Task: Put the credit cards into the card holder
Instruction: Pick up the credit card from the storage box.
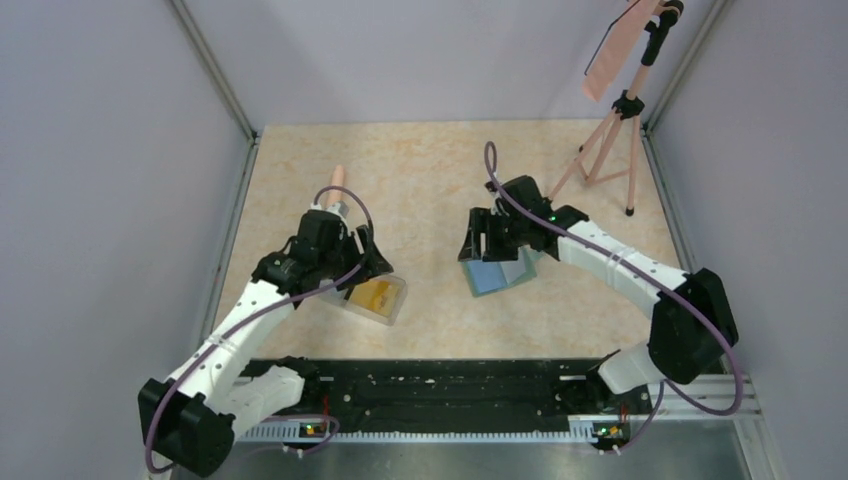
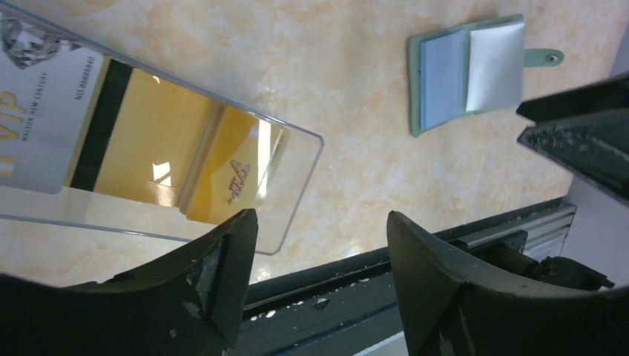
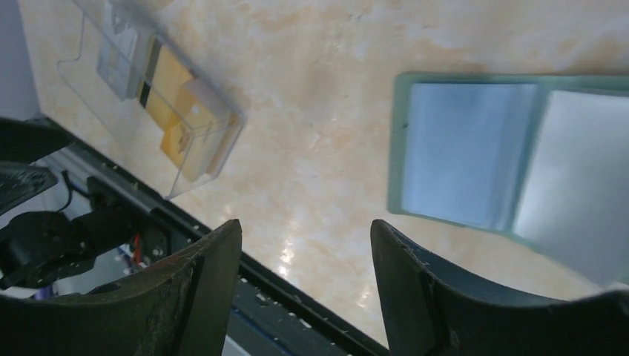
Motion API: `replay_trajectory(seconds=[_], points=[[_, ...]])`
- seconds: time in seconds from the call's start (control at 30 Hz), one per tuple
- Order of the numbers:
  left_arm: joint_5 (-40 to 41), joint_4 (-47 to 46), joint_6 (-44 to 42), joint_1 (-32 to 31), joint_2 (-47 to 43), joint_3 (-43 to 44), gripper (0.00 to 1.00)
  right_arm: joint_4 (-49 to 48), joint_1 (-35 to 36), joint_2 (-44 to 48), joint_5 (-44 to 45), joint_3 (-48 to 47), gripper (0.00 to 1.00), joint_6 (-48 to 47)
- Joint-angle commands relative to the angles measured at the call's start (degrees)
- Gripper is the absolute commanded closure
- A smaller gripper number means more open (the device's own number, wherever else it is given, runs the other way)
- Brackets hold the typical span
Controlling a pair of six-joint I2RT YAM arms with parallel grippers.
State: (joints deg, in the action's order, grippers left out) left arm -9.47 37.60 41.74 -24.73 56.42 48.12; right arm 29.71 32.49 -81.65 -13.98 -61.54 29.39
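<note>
The green card holder [image 1: 500,270] lies open on the table, its pale blue pocket pages up; it also shows in the left wrist view [image 2: 463,74] and the right wrist view [image 3: 512,163]. The credit cards [image 1: 372,295], yellow-orange and whitish, lie inside a clear plastic box [image 1: 395,302], as the left wrist view [image 2: 148,141] and the right wrist view [image 3: 182,96] show. My left gripper [image 2: 320,222] is open and empty well above the box. My right gripper [image 3: 305,226] is open and empty, hovering over the holder's left edge.
A pink tripod [image 1: 615,130] holding a pink sheet stands at the back right. A black rail [image 1: 440,385] runs along the table's near edge. Grey walls close in the left, right and back sides.
</note>
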Motion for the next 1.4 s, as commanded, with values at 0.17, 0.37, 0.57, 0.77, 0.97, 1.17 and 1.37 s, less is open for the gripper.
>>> replay_trajectory(seconds=[0.17, 0.37, 0.57, 0.77, 0.97, 1.17, 1.37], points=[[-5.28, 2.94, -7.57, 11.17, 5.61, -2.03, 0.33, -12.84, 10.61, -7.41, -12.01, -0.25, 0.31, 14.35], [-6.48, 4.84, -11.40, 11.62, 13.22, 0.69, 0.34, -14.61, 15.01, -16.18, -13.73, -5.02, 0.31, 16.75], [-9.25, 3.41, -12.23, 11.55, 19.90, 0.94, 0.44, -6.98, 18.46, -25.31, -10.89, -14.31, 0.36, 12.96], [-8.49, 2.55, -11.63, 11.55, 18.33, -0.44, 0.45, -2.89, 19.01, -31.58, -8.99, -20.14, 0.46, 10.92], [-8.53, 2.18, -10.98, 11.55, 14.77, -2.06, 0.44, 8.24, 19.51, -36.07, -3.47, -29.39, 0.72, 3.81], [-11.83, -0.24, -9.41, 11.55, 13.32, -5.18, 0.44, 15.03, 19.88, -36.78, 4.84, -35.03, 0.81, -2.56], [-14.42, -5.12, -6.29, 11.46, 12.75, -8.84, 0.45, 16.94, 20.35, -35.72, 7.05, -35.48, 0.78, -5.68]])
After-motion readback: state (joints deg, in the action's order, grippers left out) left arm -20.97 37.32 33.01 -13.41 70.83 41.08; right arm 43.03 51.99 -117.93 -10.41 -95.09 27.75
